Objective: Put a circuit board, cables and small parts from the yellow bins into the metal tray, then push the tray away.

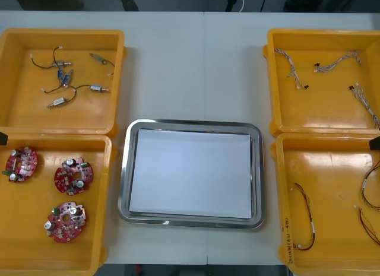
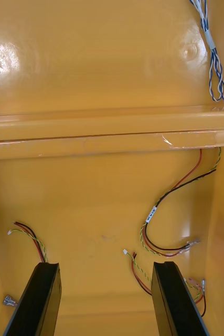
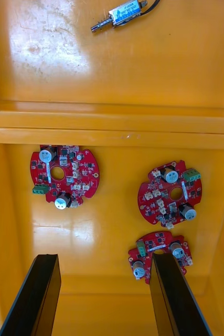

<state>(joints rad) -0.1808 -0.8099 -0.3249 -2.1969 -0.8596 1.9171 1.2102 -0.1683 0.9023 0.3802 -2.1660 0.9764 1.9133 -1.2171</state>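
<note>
Circuit boards (image 3: 169, 191) — beyond left claw (image 3: 105, 262)

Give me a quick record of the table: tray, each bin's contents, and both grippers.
tray: between the bins, white inside, nothing in it
far left bin: small metal parts
near left bin: three circuit boards
far right bin: blue and white cables
near right bin: red and yellow cables
left gripper: open, over the near left bin
right gripper: open, over the near right bin
progress: nothing placed yet
</note>
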